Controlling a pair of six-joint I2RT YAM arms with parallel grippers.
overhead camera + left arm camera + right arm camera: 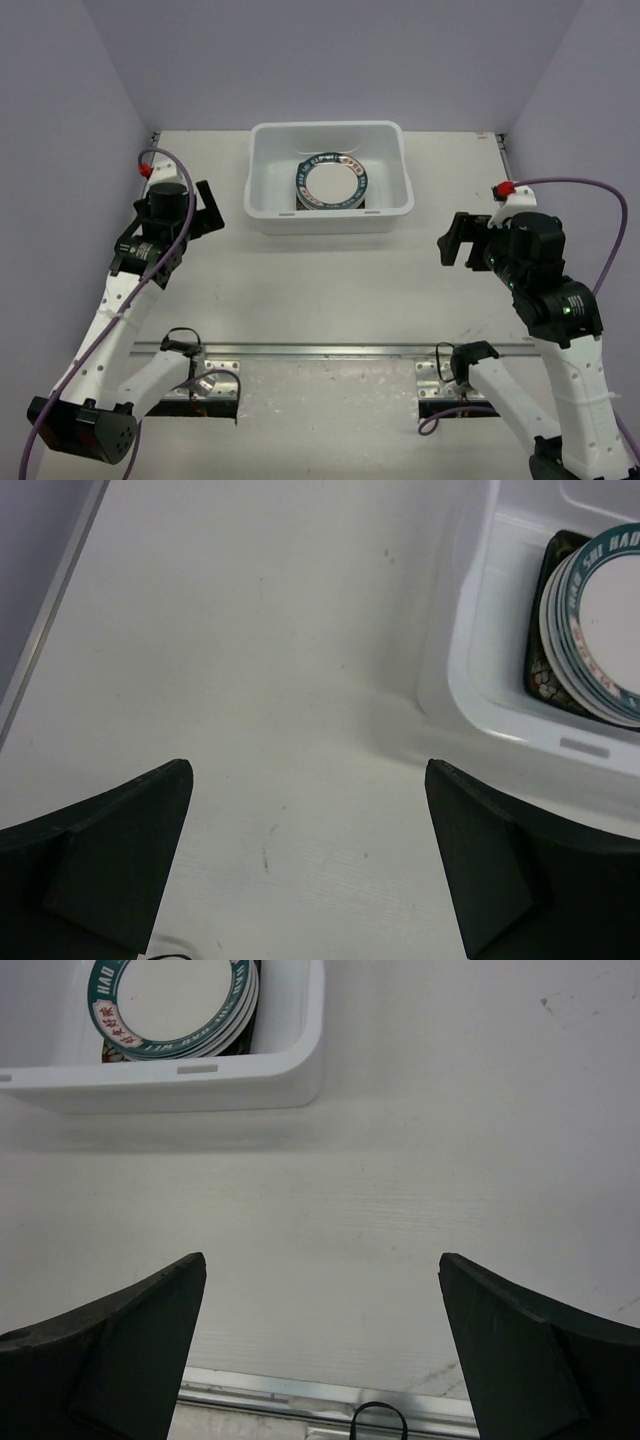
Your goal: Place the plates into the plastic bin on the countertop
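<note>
The white plastic bin stands at the back middle of the countertop. Inside it lies a stack of round white plates with teal rims, resting on a square black plate. The top round plate carries red characters on its rim. My left gripper hangs open and empty left of the bin, over bare countertop. To the right of the bin my right gripper is open and empty too. In the wrist views the left gripper and right gripper hold nothing between their fingers.
A metal rail runs across the near part of the countertop, just ahead of both arm bases. The same rail shows below my right fingers. Grey walls close the left, back and right sides.
</note>
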